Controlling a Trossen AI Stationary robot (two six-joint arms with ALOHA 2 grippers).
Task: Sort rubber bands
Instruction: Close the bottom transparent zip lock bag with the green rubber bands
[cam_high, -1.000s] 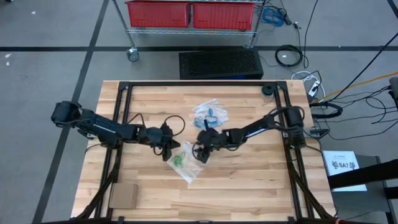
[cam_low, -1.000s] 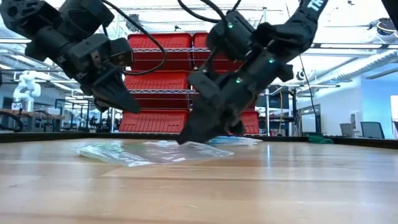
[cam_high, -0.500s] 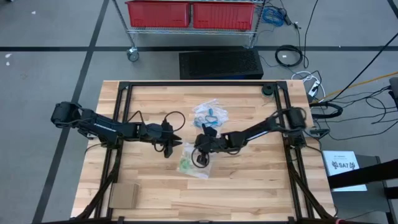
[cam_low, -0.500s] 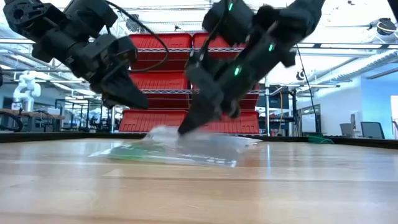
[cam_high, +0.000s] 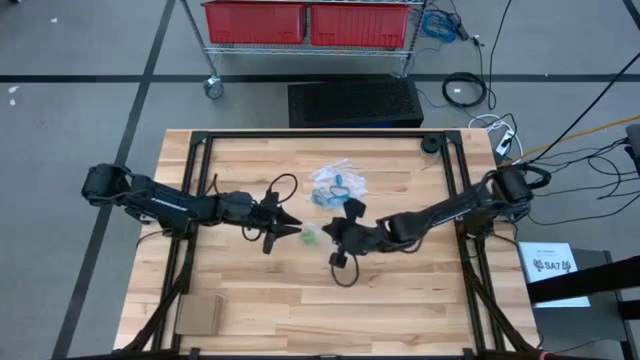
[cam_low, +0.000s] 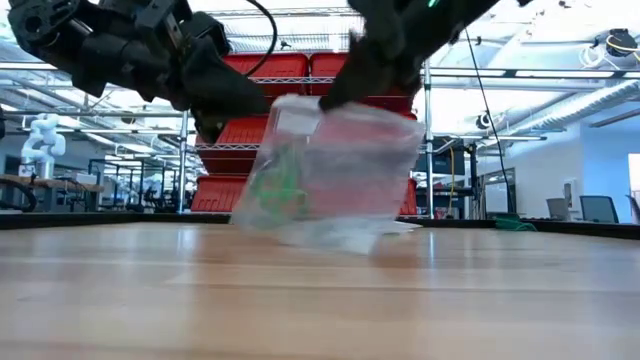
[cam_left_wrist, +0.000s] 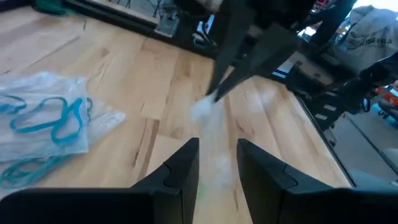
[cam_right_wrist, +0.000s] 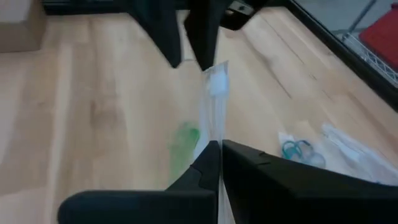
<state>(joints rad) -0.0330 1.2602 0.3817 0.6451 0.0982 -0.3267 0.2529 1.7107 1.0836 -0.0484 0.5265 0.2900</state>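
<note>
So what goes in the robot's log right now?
right gripper: shut, lifting clear plastic bag | green rubber bands: inside | left gripper: open, beside

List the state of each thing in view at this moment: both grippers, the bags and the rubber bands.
Right gripper: shut on the top edge of the lifted bag.
Left gripper: open, fingertips just short of the same bag, not clamped.
Lifted bag: clear plastic, hanging upright above the table.
Green bands: inside the lifted bag, bunched low.
Second bag: lying flat on the table.
Blue bands: inside the flat bag.
</note>
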